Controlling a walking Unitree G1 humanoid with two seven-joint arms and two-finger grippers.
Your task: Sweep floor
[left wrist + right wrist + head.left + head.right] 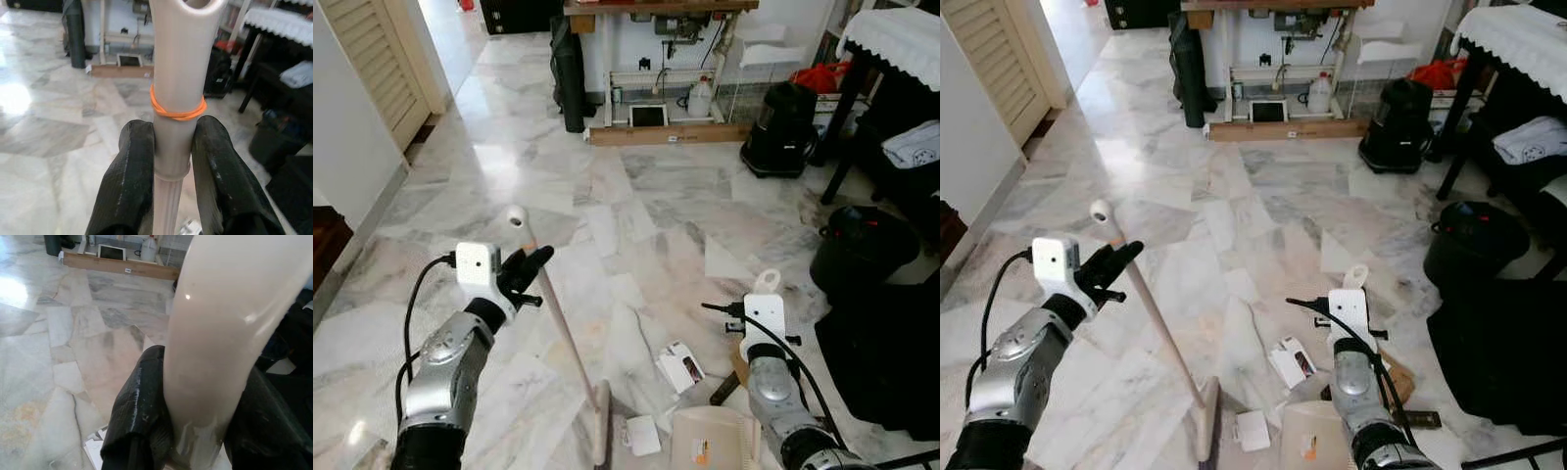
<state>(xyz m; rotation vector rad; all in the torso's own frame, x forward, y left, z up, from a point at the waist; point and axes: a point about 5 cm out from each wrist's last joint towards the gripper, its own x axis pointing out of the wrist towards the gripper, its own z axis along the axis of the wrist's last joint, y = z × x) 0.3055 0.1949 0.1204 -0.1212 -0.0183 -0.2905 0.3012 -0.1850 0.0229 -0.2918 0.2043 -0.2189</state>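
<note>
Cream broom [570, 338] with orange-banded handle, clamped in left hand [171, 161]

Marble floor [636, 211] lies open mid-frame; black bin [860, 250] and vacuum [781, 129] crowd the right, litter [679, 366] sits bottom-centre.

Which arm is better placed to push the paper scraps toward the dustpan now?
Left. The left pincer is shut on the broom handle, whose head rests beside the paper scraps. The right pincer is occupied gripping the dustpan handle.
</note>
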